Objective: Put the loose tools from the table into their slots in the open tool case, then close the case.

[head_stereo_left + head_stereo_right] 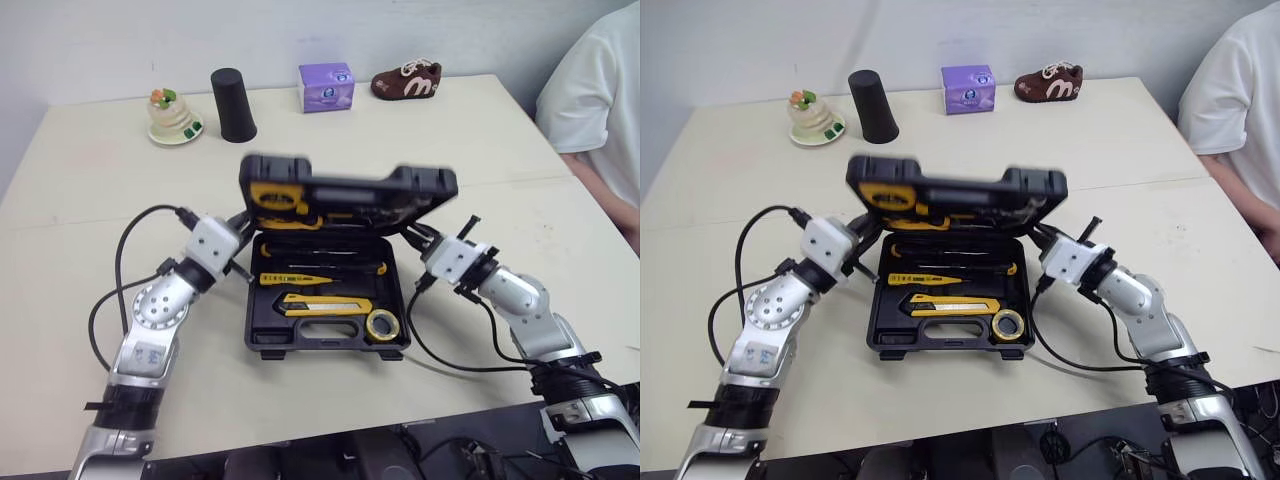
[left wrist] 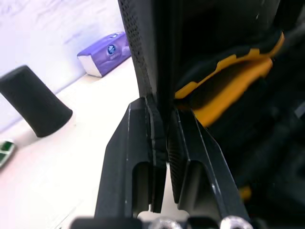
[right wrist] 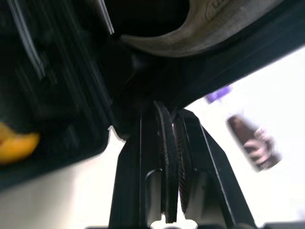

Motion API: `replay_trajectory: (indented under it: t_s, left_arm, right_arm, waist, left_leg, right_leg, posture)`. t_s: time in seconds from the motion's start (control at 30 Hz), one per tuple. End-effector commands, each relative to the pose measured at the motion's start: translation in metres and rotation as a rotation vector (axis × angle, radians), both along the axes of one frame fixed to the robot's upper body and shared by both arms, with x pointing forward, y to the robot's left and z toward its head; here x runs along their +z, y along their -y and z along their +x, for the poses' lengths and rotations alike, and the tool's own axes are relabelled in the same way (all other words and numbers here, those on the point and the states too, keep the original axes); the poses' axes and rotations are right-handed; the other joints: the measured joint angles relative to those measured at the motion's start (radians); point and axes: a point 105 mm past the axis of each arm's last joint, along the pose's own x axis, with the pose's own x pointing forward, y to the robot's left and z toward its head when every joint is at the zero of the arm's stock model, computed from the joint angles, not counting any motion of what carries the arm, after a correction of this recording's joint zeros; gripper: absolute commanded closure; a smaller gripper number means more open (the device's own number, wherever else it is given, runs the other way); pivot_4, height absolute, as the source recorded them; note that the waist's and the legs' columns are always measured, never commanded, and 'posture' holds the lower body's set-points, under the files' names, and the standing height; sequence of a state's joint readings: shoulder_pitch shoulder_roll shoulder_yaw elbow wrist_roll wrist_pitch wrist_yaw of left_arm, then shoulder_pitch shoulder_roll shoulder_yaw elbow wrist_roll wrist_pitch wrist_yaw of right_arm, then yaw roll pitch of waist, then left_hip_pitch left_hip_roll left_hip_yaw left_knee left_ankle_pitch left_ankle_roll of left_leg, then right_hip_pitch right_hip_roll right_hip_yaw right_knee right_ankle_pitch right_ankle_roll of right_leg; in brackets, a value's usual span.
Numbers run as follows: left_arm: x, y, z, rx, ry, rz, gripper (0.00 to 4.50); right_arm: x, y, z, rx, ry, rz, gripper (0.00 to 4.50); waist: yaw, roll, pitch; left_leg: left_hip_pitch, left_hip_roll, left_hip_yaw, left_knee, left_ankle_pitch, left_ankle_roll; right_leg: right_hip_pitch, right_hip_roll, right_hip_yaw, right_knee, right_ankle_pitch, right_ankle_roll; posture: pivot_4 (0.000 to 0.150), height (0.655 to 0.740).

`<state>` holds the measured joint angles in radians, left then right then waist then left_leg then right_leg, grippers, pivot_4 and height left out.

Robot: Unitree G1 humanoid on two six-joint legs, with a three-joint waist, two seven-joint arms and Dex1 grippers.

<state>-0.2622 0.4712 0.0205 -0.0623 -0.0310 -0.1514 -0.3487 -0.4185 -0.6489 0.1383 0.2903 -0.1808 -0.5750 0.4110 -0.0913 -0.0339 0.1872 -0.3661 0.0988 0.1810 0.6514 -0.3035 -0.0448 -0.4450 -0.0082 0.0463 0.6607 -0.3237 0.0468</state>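
The black tool case (image 1: 255, 335) lies in the middle of the table, its lid (image 1: 345, 188) raised and tilted over the base, blurred. In the base are a yellow utility knife (image 1: 320, 303), a yellow-handled screwdriver (image 1: 300, 279) and a roll of tape (image 1: 381, 324). Yellow-handled pliers (image 1: 275, 197) sit in the lid. My left gripper (image 1: 243, 225) is at the lid's left edge, and in the left wrist view its fingers (image 2: 143, 157) pinch the lid wall (image 2: 147, 62). My right gripper (image 1: 412, 236) is shut with its tips against the lid's right edge (image 3: 228, 52).
Along the table's far side stand a small plate with a figurine (image 1: 173, 118), a black cylinder (image 1: 233, 104), a purple tissue box (image 1: 326, 86) and a brown shoe-shaped object (image 1: 407, 80). A person in a white shirt (image 1: 595, 90) sits at the right.
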Motion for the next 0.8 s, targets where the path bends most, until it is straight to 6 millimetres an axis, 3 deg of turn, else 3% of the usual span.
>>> replay_trajectory:
  t_s: [0.03,0.07,0.13,0.23,0.27,0.33,0.37,0.47,0.6,0.7,0.8]
  left_arm:
    - [-0.003,-0.027,-0.007,0.068,0.018,0.032,4.49]
    - [-0.008,-0.028,-0.009,0.062,0.004,0.042,4.49]
    - [-0.018,-0.029,-0.016,0.034,-0.036,0.049,3.61]
    - [-0.025,-0.032,-0.025,-0.006,-0.084,0.042,2.40]
    - [-0.028,-0.035,-0.030,-0.021,-0.111,0.044,1.80]
    - [-0.032,-0.047,-0.039,-0.024,-0.164,0.034,1.07]
    - [-0.036,-0.063,-0.047,0.000,-0.221,0.018,0.61]
    - [-0.038,-0.101,-0.061,0.085,-0.312,-0.010,0.60]
    - [-0.026,-0.129,-0.052,0.150,-0.322,-0.032,0.60]
    - [-0.017,-0.126,-0.037,0.138,-0.298,-0.044,0.60]
    - [-0.008,-0.102,-0.014,0.044,-0.287,-0.056,0.60]
  right_arm:
    - [-0.026,0.034,-0.004,-0.096,-0.039,-0.103,4.50]
    - [-0.029,0.032,-0.007,-0.082,-0.039,-0.117,4.50]
    - [-0.035,0.027,-0.014,-0.051,-0.058,-0.128,4.50]
    - [-0.036,0.028,-0.022,-0.038,-0.073,-0.114,3.37]
    - [-0.035,0.030,-0.026,-0.032,-0.079,-0.113,2.70]
    - [-0.032,0.035,-0.033,-0.035,-0.091,-0.107,1.90]
    - [-0.030,0.044,-0.039,-0.059,-0.103,-0.086,1.34]
    - [-0.031,0.066,-0.057,-0.092,-0.219,-0.008,0.05]
    - [-0.013,0.104,-0.071,-0.252,-0.352,0.227,0.05]
    - [-0.001,0.117,-0.079,-0.320,-0.356,0.283,0.05]
    - [-0.002,0.118,-0.091,-0.343,-0.375,0.267,0.05]
  waist:
    - [0.002,-0.001,0.000]
    - [0.004,-0.001,0.000]
    - [0.004,-0.001,0.000]
    - [0.009,-0.002,-0.001]
    - [0.009,-0.002,-0.001]
    - [0.007,-0.001,-0.001]
    - [0.004,-0.001,-0.001]
    - [0.002,-0.001,-0.001]
    - [0.013,-0.001,-0.001]
    - [0.017,-0.002,-0.001]
    - [0.022,-0.006,-0.003]
  left_leg:
    - [0.001,0.000,0.000,0.001,0.000,0.000]
    - [0.002,0.000,0.000,0.001,0.000,0.001]
    - [0.006,0.000,0.000,0.001,0.001,0.001]
    - [0.018,0.000,0.000,-0.002,0.001,0.001]
    - [0.016,0.001,-0.001,-0.002,0.001,0.002]
    - [0.015,0.001,-0.001,-0.002,0.001,0.003]
    - [0.015,0.002,-0.001,-0.002,0.001,0.003]
    - [0.016,0.003,-0.001,-0.003,0.001,0.002]
    - [0.016,0.002,-0.004,-0.003,0.001,0.001]
    - [0.015,0.000,-0.006,-0.003,0.002,0.003]
    - [0.015,0.000,-0.006,-0.003,0.002,0.004]
  right_leg:
    - [0.002,0.000,0.000,0.001,0.000,0.000]
    - [0.002,0.000,0.001,0.002,0.001,0.000]
    - [0.006,0.000,0.001,0.002,0.002,0.000]
    - [0.019,0.000,0.001,-0.001,0.001,-0.001]
    - [0.018,-0.001,0.001,-0.001,0.001,-0.001]
    - [0.017,-0.002,0.001,0.000,0.001,-0.001]
    - [0.017,-0.002,0.001,0.000,0.001,0.000]
    - [0.016,-0.001,0.001,0.000,0.001,-0.001]
    - [0.017,-0.001,-0.001,0.000,0.000,-0.003]
    - [0.018,-0.003,-0.001,-0.001,0.000,-0.002]
    - [0.019,-0.003,-0.002,-0.003,0.001,-0.001]
  posture:
    - [0.150,0.7400]
    - [0.150,0.7400]
    - [0.150,0.7400]
    - [0.150,0.7400]
    - [0.150,0.7400]
    - [0.150,0.7400]
    - [0.150,0.7400]
    - [0.150,0.7400]
    - [0.150,0.7400]
    - [0.150,0.7400]
    - [0.150,0.7400]
